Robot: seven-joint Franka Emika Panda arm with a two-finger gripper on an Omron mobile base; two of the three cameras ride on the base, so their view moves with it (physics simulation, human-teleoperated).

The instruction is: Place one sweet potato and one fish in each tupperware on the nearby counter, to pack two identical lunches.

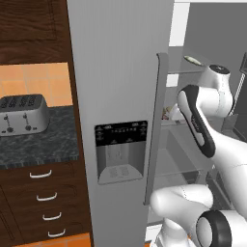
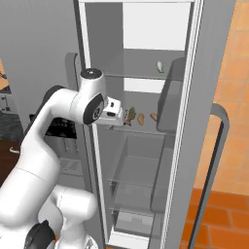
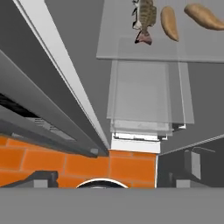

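Open fridge shelf (image 3: 131, 50) edge, fish (image 3: 144, 17) near.

A tall grey refrigerator (image 1: 120, 72) stood with its right door open, glass shelves (image 2: 141, 170) stacked inside. To its left a chrome four-slot toaster (image 1: 23, 114) sat before an orange tiled wall (image 1: 36, 79). Dark wooden drawers with curved silver handles (image 1: 46, 197) lay below. The floor (image 2: 221, 214) was orange tile.
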